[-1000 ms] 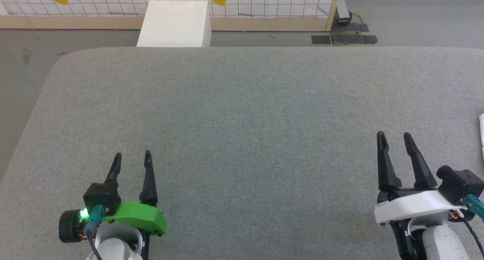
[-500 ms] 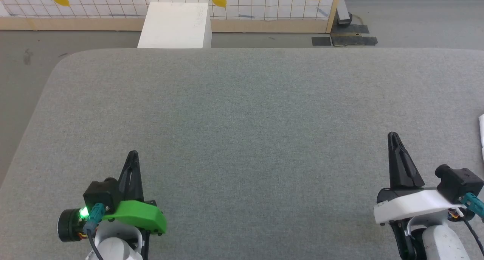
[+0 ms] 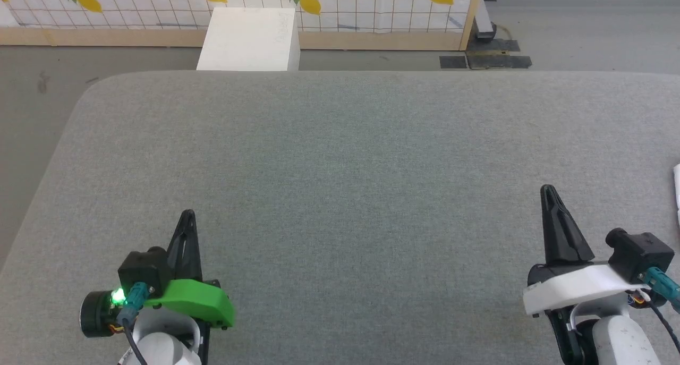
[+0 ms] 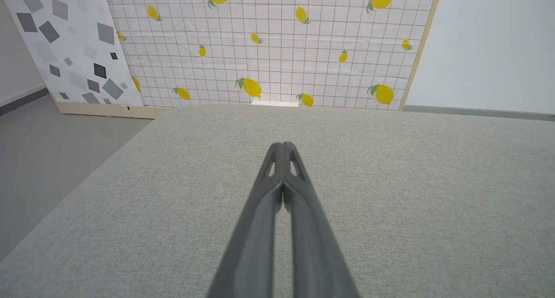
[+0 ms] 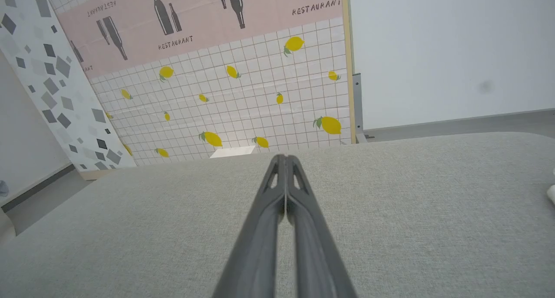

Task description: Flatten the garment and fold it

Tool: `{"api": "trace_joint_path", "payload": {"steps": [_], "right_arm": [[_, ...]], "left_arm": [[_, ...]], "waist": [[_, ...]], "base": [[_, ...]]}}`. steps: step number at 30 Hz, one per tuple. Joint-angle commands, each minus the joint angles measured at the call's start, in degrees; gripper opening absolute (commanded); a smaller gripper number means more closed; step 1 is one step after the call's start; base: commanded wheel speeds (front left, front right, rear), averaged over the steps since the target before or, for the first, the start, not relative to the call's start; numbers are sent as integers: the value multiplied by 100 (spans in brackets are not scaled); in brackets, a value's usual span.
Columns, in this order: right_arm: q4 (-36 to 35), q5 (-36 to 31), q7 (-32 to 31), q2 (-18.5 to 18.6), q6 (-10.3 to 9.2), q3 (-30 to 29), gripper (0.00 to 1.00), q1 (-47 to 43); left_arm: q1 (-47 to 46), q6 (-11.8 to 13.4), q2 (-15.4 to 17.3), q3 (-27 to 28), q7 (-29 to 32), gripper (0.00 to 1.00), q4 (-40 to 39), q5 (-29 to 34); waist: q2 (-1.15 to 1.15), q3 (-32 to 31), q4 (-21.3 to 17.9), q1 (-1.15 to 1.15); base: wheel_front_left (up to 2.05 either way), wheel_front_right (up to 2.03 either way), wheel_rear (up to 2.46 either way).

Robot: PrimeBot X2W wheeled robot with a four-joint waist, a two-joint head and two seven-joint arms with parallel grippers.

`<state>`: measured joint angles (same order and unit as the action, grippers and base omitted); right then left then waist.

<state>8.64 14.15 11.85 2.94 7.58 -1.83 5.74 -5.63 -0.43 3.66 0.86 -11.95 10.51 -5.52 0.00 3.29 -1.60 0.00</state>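
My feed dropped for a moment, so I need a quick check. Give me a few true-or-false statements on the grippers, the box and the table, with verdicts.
1. The left gripper is shut and empty. True.
2. The right gripper is open. False: its fingers are pressed together, holding nothing.
3. The white box sits mid-table. False: it stands beyond the table, past its far edge.
4. A sliver of something white lies at the table's right edge. True.

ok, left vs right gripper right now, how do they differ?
The left gripper has a green mount, the right gripper a white mount. The left gripper's camera sits on its left side, the right gripper's on its right. Both are shut, holding nothing, fingers pointing across the grey mat.
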Motion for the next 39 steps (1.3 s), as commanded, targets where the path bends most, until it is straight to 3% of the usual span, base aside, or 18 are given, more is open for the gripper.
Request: {"api": "trace_joint_path", "payload": {"steps": [1,39], "right_arm": [[-75,-93,-60,-1,-2,19,0,-114],[-398,-634,-520,-3,-5,86,0,-302]], "left_arm": [[105,10,-17,-11,63,0,-67,63],[293,24,-42,-42,526,0,-470,263]], "waist": [[0,-12,6,0],[0,-142,69,0]], "base": [[0,0,0],[0,0,0]]}}
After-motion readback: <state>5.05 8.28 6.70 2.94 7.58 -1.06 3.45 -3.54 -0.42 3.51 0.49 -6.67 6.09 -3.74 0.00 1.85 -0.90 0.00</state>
